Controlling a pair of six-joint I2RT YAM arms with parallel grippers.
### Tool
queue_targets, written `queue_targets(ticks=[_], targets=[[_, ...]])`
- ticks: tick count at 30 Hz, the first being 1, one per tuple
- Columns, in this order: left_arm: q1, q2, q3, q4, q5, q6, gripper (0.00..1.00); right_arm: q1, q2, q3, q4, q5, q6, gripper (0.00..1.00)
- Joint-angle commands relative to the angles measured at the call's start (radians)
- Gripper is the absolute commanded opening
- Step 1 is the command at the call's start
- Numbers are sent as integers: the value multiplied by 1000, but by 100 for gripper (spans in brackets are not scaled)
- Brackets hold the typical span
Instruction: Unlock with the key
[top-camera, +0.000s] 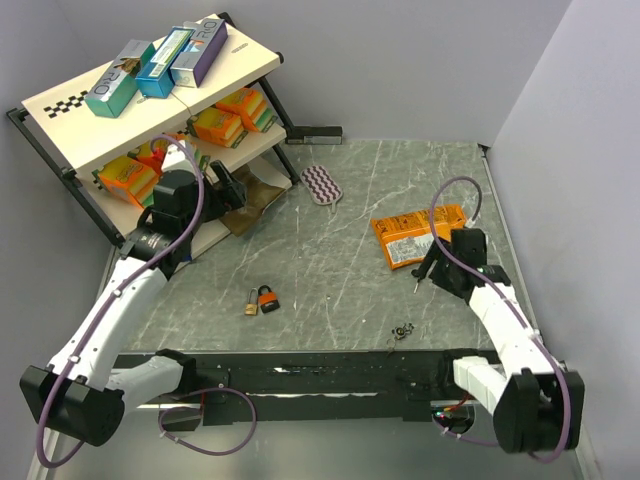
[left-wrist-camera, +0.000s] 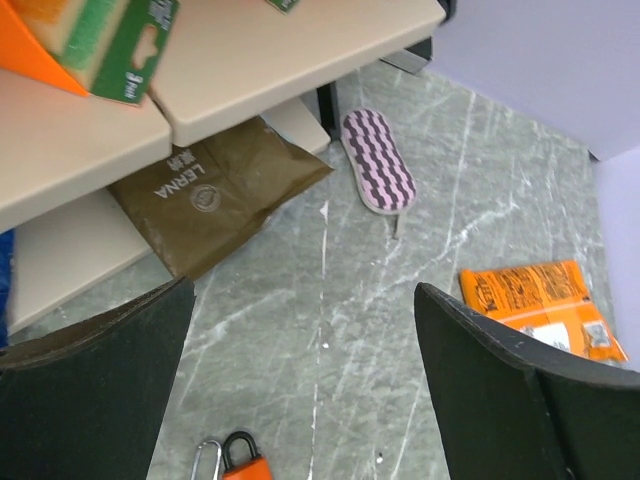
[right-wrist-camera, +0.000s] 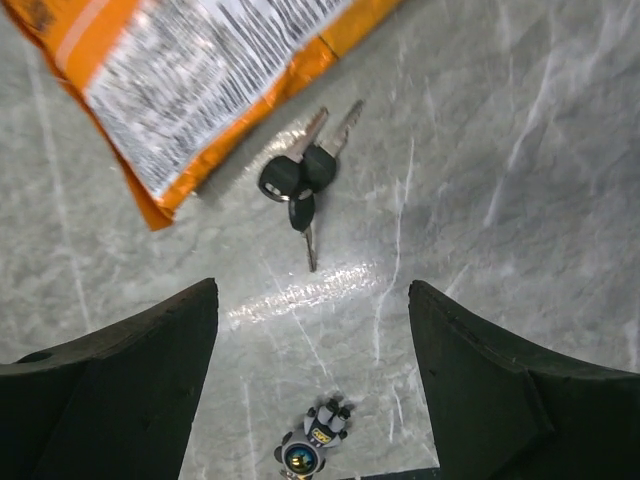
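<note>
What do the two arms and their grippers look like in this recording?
The left arm and right arm have white links with black joints and bases, each trailed by a looping purple cable. The left gripper and right gripper have broad, matte black fingers.

Grey-green marbled stone tabletop (top-camera: 340, 265) with small items scattered on it.
An orange-bodied padlock (top-camera: 268, 299) with a black shackle lies front left, just beside a smaller brass-coloured padlock (top-camera: 250, 303). A bunch of black-headed metal keys (right-wrist-camera: 300, 185) lies just beside an orange foil snack packet (top-camera: 418, 235) on the right. A purple-and-white wavy-striped oval pad (top-camera: 322, 184) rests farther back, a flat brown paper bag (left-wrist-camera: 215, 190) lies at the back left, and a small metal clump (top-camera: 403, 330) lies near the front edge.
</note>
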Motion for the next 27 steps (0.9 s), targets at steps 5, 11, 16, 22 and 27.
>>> queue_targets(ticks=[5, 11, 16, 22, 27], targets=[[0, 16, 4, 56, 109, -32, 96, 50, 173, 8, 88, 40, 41, 77], [-2, 39, -10, 98, 146, -65, 96, 64, 344, 77, 114, 41, 35, 70], [-2, 48, -10, 116, 166, -65, 96, 67, 430, 129, 107, 54, 32, 61], [-2, 62, 22, 110, 157, -33, 96, 70, 501, 170, 91, 60, 45, 49], [-2, 94, 56, 107, 175, 10, 96, 73, 521, 176, 73, 67, 61, 44]])
